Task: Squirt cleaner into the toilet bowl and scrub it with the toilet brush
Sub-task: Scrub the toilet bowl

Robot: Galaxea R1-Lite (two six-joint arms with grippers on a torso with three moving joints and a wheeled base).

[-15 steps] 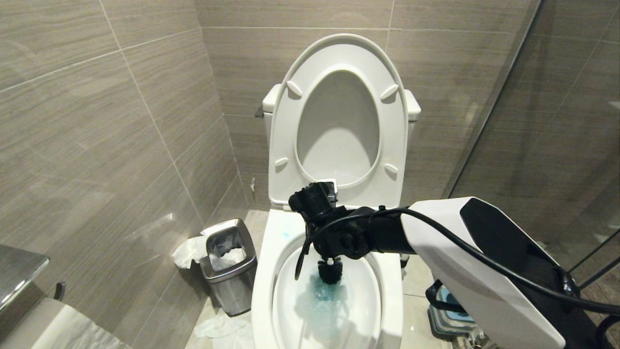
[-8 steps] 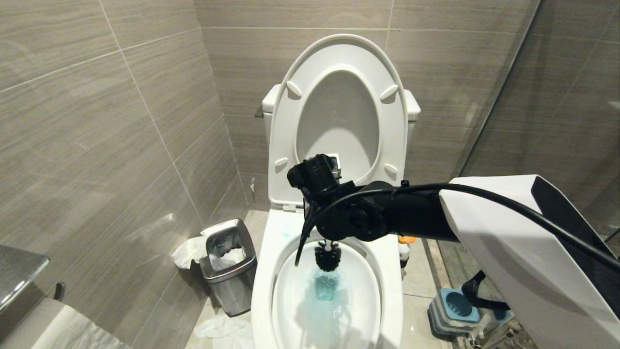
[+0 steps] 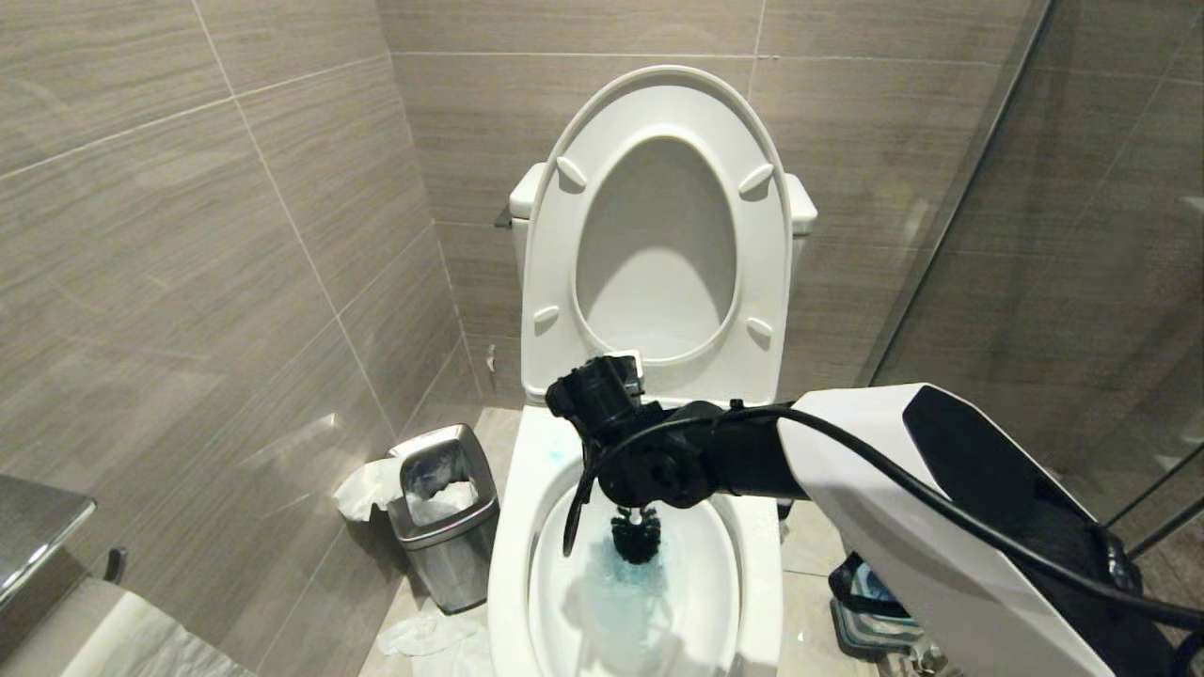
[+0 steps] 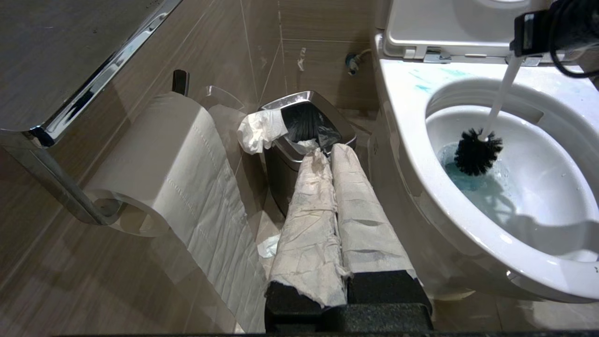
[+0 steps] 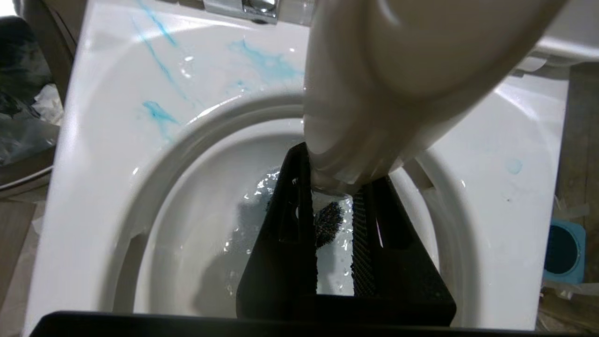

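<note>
A steel waste bin stands left of the toilet bowl. The left gripper, jaws closed, hangs beside it. The right gripper clamps the toilet brush, bristles dipped in blue water inside the bowl.

3 views sharing toilet bowl

The toilet bowl is seen in glossy white, streaked with turquoise-blue on its rim, and its water is tinted blue. The toilet brush is marked by a white handle and black bristles. Grey-brown, finely streaked tiles are shown, and a brushed-steel waste bin lined in black.
</note>
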